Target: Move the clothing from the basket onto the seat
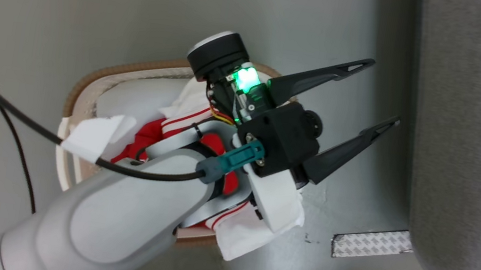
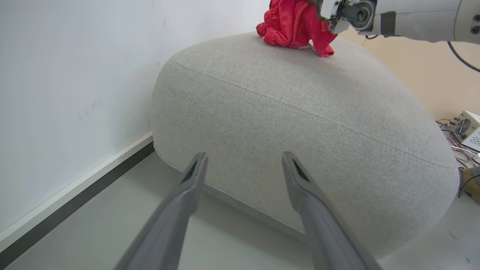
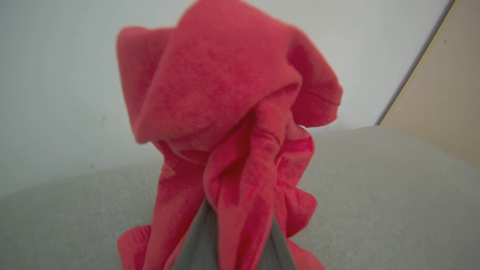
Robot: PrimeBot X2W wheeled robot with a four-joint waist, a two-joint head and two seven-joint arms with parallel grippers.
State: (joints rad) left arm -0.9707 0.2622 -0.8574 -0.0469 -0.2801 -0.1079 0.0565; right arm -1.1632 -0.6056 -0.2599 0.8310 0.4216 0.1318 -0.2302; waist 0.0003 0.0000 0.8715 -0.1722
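One red garment (image 3: 225,93) clamped in right pincer (image 3: 236,232) at the seat (image 2: 300,120) top | left pincer (image 1: 384,92) spread wide, empty, between basket (image 1: 85,88) and seat | more clothing (image 1: 144,139) inside basket

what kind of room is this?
Probably a robotics lab mocked up as a home corner: tape marker on the floor, electronics box with loose wires near the grey seat.
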